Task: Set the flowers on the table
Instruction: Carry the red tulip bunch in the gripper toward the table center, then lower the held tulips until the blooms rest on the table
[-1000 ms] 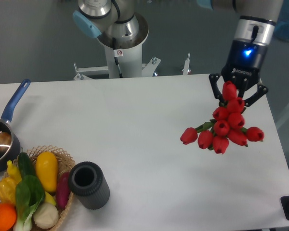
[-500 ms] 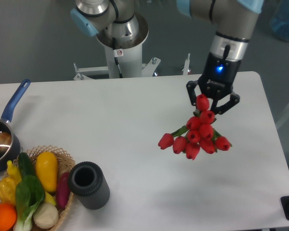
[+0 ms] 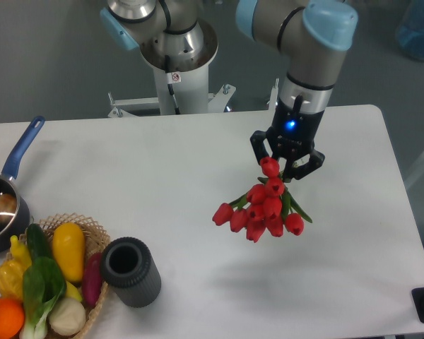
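Note:
The flowers are a bunch of red tulips with green leaves, hanging heads down above the white table, right of its middle. My gripper is shut on the bunch at its top end and holds it in the air; the stems are mostly hidden behind the fingers and blooms. A faint shadow lies on the table below the bunch.
A dark grey cylinder vase stands at the front left beside a wicker basket of vegetables. A blue-handled pot sits at the left edge. The arm's base stands behind the table's far edge.
My gripper has carried the flowers leftward from the right edge toward the table's middle, and a little toward the front.

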Tool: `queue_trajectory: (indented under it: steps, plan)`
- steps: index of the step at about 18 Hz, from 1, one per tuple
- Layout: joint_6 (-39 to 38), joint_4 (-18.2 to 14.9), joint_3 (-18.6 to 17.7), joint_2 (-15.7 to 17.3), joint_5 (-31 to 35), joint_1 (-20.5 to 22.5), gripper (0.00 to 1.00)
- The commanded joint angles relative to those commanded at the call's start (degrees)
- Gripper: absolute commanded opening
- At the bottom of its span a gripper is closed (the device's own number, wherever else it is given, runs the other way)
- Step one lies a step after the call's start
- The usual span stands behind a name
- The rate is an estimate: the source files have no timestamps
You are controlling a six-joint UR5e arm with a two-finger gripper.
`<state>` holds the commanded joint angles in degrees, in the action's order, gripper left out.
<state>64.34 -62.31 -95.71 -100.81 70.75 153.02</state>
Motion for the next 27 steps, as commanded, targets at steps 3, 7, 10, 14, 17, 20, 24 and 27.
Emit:
queue_trajectory:
  steps: [3,7,10,14,17,20,24,27]
  plan:
    - [-0.1,0.0,-0.9,-0.5,0.6,-0.4,0.26]
    - [-0.4,-0.1,-1.7,-1.0,0.8,-0.6,0.26]
    - [-0.3,-0.1,-1.9,-1.3,2.6,-1.7,0.26]
    - [-0.3,-0.3,-2.0,-2.2,7.0,-3.9,0.26]
    - [-0.4,-0.5,-2.2,-2.9,7.1,-4.6,0.26]
    - [-0.4,-1.1,-2.5,-3.0,7.4,-4.6,0.26]
    - [-0.4,-1.2,-2.8,-3.8,7.4,-4.7,0.26]
    - [-0.4,-1.6,-3.2,-4.0,7.6,-4.7,0.26]
